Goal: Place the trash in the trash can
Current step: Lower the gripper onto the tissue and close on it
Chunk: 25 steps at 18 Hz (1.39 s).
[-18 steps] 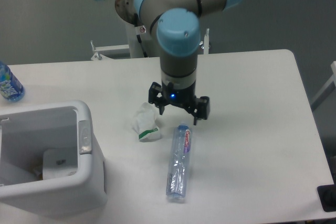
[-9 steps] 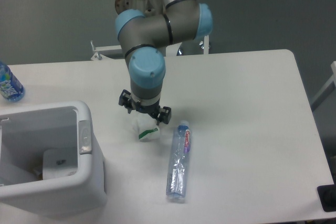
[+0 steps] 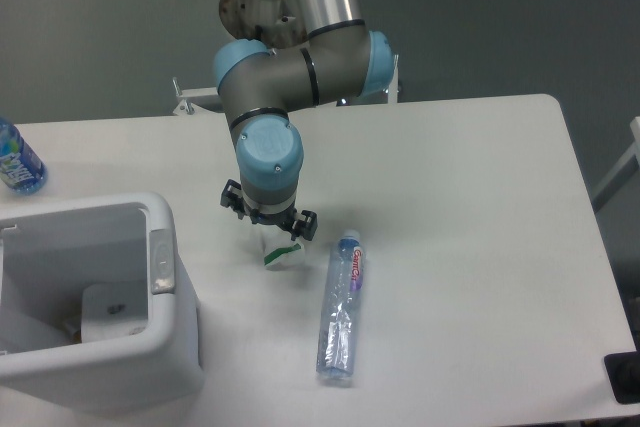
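Gripper (image 3: 268,225) points straight down over the wrapper (image 3: 280,250), a little above the table (image 3: 470,207), its two fingers standing either side of the wrapper's upper part. From this view I cannot tell whether the fingers are pressing on the paper or merely flank it, since the wrist hides the gap between them. Only the near edge of the wrapper shows below the gripper, white with a green mark.

Just right of the wrapper lies the bottle (image 3: 341,309), flattened and clear, its length running near to far with the labelled end farther away. It is close to the wrapper but not touching it.

At the near left corner stands the bin (image 3: 165,332), white with a thick rim and a grey oval latch (image 3: 160,260) on its right wall. It is well apart from the gripper.

A blue bottle (image 3: 15,159) stands at the far left edge of the table.
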Each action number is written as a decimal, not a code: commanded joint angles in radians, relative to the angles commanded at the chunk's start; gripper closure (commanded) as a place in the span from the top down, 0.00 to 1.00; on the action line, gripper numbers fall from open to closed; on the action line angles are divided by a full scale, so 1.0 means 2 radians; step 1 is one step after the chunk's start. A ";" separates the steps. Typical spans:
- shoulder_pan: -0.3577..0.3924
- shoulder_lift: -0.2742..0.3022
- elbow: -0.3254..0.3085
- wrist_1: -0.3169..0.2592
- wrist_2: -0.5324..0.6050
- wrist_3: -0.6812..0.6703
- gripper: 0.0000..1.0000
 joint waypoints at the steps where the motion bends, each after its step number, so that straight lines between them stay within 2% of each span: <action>1: 0.000 -0.002 0.001 0.000 0.001 0.000 1.00; 9: 0.000 -0.009 -0.005 0.006 0.029 0.003 1.00; 13: 0.000 -0.015 -0.018 0.024 0.031 -0.002 1.00; 14: 0.000 -0.014 -0.026 0.031 0.031 -0.002 0.96; 16: 0.000 -0.012 -0.038 0.047 0.031 -0.002 0.75; 18: 0.000 -0.009 -0.038 0.051 0.031 -0.002 0.54; 21: 0.001 -0.006 -0.035 0.051 0.031 -0.002 0.13; 22: 0.002 -0.002 -0.033 0.050 0.031 -0.001 0.03; 25: 0.003 0.001 -0.026 0.043 0.031 0.000 0.00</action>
